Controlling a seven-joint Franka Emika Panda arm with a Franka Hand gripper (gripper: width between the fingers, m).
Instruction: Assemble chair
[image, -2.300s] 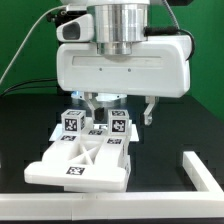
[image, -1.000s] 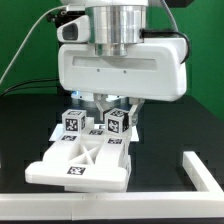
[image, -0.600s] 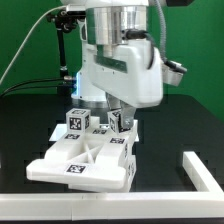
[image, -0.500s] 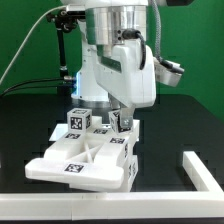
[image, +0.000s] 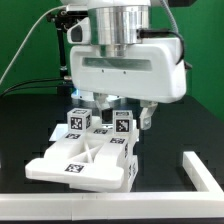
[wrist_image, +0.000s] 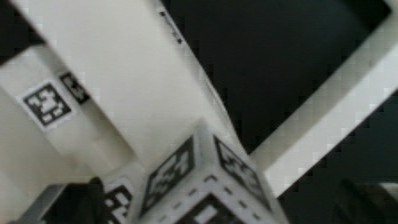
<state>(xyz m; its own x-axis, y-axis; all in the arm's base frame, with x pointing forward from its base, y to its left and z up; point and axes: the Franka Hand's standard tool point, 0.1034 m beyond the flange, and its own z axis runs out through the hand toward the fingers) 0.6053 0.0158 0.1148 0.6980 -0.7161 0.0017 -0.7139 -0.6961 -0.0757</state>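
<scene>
The gripper (image: 125, 112) has turned square again and spread its jaws off the right post (image: 123, 127), apparently seated in the chair (image: 85, 160).

My black table (image: 180, 120) carries the white tagged chair seat slab (image: 80, 165) lying flat toward the exterior view's left, two tagged cubes (image: 78, 120) standing on its rear, and a white untagged rail (image: 205, 172) along the front and right edge.
</scene>
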